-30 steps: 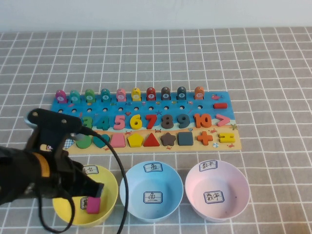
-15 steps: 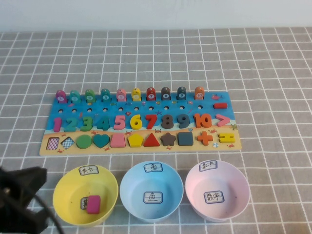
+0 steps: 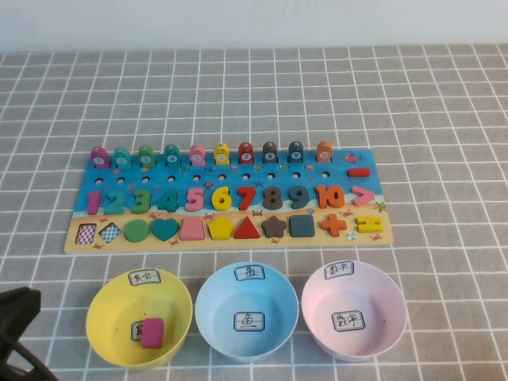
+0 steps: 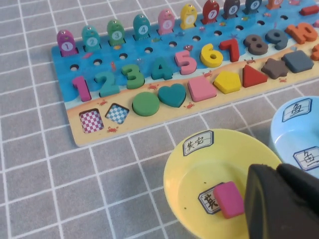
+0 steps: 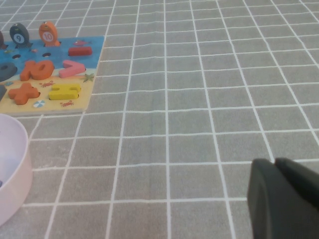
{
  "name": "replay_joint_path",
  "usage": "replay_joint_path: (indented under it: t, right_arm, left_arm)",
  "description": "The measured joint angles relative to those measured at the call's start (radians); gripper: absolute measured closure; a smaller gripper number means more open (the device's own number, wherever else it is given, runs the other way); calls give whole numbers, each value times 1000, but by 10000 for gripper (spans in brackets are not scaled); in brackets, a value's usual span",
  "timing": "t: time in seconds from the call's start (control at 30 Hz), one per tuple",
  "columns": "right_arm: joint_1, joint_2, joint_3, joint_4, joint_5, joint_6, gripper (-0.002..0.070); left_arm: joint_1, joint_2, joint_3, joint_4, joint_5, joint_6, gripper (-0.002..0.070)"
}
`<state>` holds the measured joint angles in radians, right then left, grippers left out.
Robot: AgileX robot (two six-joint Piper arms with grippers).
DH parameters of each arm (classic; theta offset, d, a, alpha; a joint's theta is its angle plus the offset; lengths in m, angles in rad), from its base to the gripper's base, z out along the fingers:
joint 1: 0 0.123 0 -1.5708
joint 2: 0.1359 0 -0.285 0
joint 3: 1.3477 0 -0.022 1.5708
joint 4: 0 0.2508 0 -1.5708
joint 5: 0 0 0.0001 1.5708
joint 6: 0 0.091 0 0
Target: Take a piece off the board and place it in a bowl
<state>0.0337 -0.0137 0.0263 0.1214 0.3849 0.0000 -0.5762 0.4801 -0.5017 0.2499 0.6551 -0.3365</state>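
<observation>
High view: left hand [image 3: 16, 333] is seen pulled back at the bench's near-left corner
Left hand: fingers shut, nothing held
Right hand [image 5: 284, 199]: low over bare bench, shut, nothing held
Piece [image 3: 152, 332]: left lying in yellow bowl [image 3: 107, 305]

Checked cloth [image 3: 444, 119]; board [image 3: 230, 238]; three bowls [image 3: 103, 305]

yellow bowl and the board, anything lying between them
Nothing: in the high view only bare grey checked cloth separates the yellow bowl from the board. The piece lies inside the bowl. The left wrist view agrees.
</observation>
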Motion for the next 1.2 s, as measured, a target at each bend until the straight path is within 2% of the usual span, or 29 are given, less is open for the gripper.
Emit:
replay_joint_path:
  t: [0.1, 0.23, 0.4, 0.57, 0.7, 0.83, 1.2]
  right_arm:
    - [0, 0, 0, 0, 0, 0, 694]
    - [0, 0, 0, 0, 0, 0, 694]
    - [0, 0, 0, 0, 0, 0, 694]
    - [0, 0, 0, 0, 0, 0, 694]
    - [0, 0, 0, 0, 0, 0, 694]
    - [0, 0, 0, 0, 0, 0, 694]
    - [0, 0, 0, 0, 0, 0, 694]
  left_arm:
    - [0, -3, 31, 4, -34, 0, 678]
    - [29, -57, 136, -28, -229, 90, 678]
    - [170, -174, 292, -235, -565, 352, 678]
    - [318, -309, 406, -330, -759, 424, 678]
    - [382, -395, 461, -340, -757, 421, 678]
    - [405, -476, 519, -341, -716, 411, 678]
    - [405, -491, 527, -297, -353, 407, 678]
